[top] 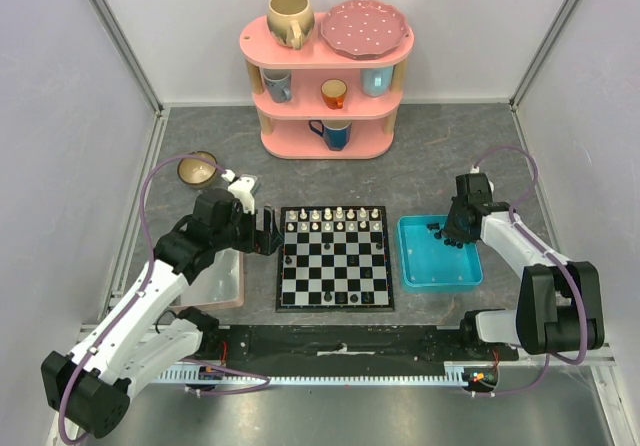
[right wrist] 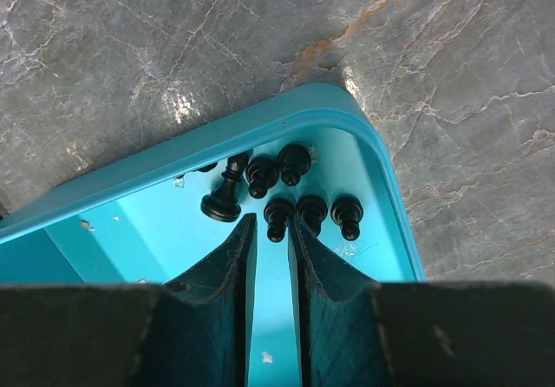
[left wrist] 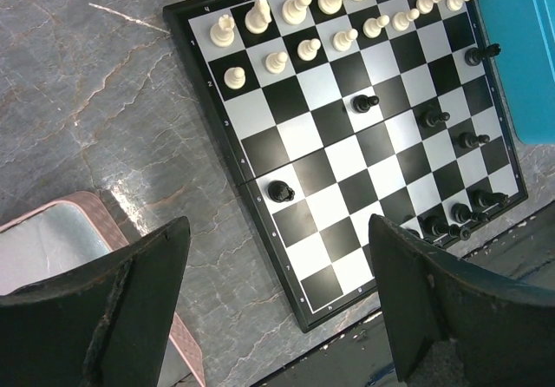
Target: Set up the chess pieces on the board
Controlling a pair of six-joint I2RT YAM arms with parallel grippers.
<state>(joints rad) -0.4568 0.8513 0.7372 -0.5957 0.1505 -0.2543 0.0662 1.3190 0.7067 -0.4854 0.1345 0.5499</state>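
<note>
**A:** Where's the board?

**B:** The board [top: 352,266] lies flat mid-desk [top: 430,156], between the pink-rimmed tray [top: 226,284] and the blue tray [top: 440,278]. White pieces [top: 335,219] fill its two far rows. A few black pieces [left wrist: 434,118] are scattered over other squares, several near the near-right corner.

**A:** Rest of the black?

**B:** Cluster of black pieces [right wrist: 293,163] in a corner at the blue tray's far end. At least one is tipped over.

**A:** Right fingers?

**B:** The right fingers [right wrist: 241,244] are down in that corner with only a thin slit between them. One black pawn [right wrist: 277,214] sits right at the tips. Can't tell whether it's pinched or just touching.

**A:** Left?

**B:** The left fingers [top: 264,232] are spread wide with nothing in them, hovering by the board's left edge.
</note>
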